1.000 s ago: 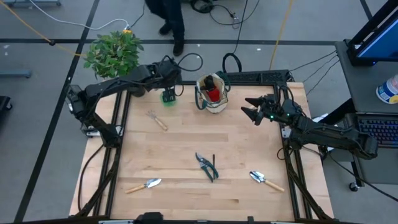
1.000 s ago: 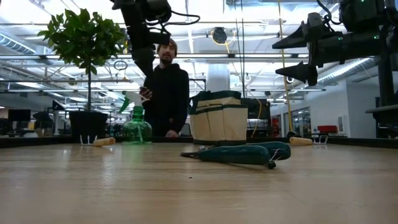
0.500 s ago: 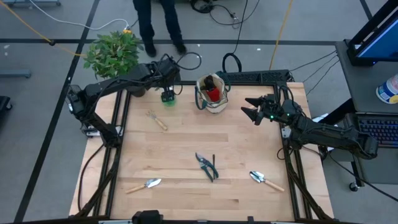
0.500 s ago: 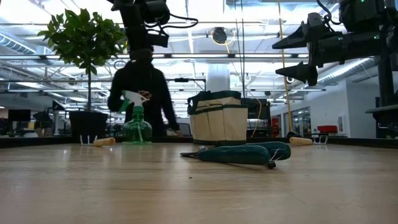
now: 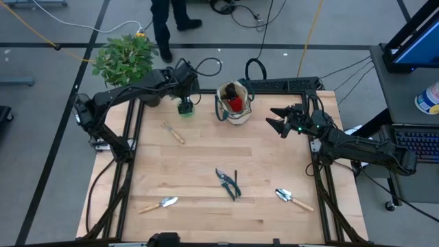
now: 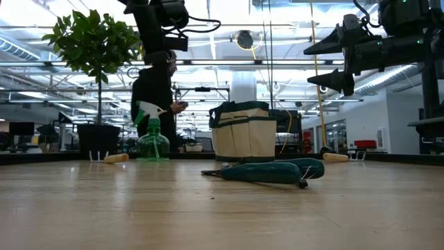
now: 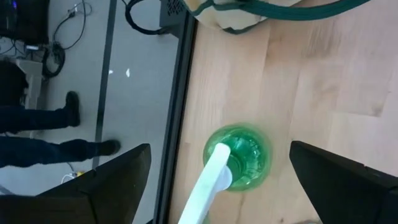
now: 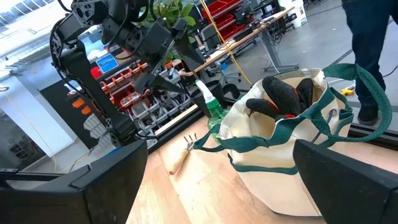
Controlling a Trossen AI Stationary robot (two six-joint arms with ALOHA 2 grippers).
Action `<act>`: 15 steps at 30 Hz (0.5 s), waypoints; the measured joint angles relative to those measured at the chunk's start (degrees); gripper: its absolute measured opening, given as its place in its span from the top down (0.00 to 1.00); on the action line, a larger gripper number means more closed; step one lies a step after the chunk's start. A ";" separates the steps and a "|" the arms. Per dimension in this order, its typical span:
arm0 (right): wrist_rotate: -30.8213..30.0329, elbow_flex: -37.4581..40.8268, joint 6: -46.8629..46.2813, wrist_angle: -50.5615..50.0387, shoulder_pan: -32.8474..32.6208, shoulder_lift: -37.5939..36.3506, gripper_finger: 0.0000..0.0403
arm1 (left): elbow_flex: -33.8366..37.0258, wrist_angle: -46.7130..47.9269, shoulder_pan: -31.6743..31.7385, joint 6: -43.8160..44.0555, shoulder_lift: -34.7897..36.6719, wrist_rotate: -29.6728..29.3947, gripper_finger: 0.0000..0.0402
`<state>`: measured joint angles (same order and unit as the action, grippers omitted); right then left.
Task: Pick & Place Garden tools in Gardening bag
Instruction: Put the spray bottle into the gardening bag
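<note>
change: left arm sits a touch closer over the spray bottle than a second ago; right arm has not moved; the person behind the table has shifted to the left and turned side-on
meaning: judged as the approach to a bottle grasp, nothing lifted yet
left gripper (image 7: 217, 186): fingers apart, poised above the green spray bottle (image 5: 185, 107), upper left of centre in the high view; bottle stands upright on the table (image 5: 206, 165), untouched
right gripper (image 5: 278, 121): fingers spread wide, holding nothing, hovering right of the bag, upper right of the table
gardening bag (image 5: 234, 103): upper centre, upright, mouth open, red-black gloves (image 8: 286, 93) already inside
counts: spray bottle 1; fork (image 5: 173, 132) 1, just below the bottle; trowels 2, one lower left (image 5: 159, 204), one lower right (image 5: 293, 199); pruning shears (image 5: 228, 182) 1, lower centre; bag 1; potted plant (image 5: 125, 58) 1, upper left off the table corner
left to bag: 5 tools on the table
</note>
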<state>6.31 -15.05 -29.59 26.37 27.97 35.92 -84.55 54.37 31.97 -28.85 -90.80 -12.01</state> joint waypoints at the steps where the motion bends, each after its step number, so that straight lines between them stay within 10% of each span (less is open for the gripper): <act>1: 0.00 0.00 -0.02 0.00 0.00 0.00 0.02 | 0.00 0.01 0.12 -0.24 0.00 0.00 0.03; 15: 0.00 0.00 0.10 0.00 0.00 0.00 0.02 | 0.02 6.74 0.28 -6.15 0.00 -5.01 0.01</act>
<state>6.31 -15.05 -29.49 26.37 27.97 35.92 -84.53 61.11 32.25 -35.00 -90.80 -17.02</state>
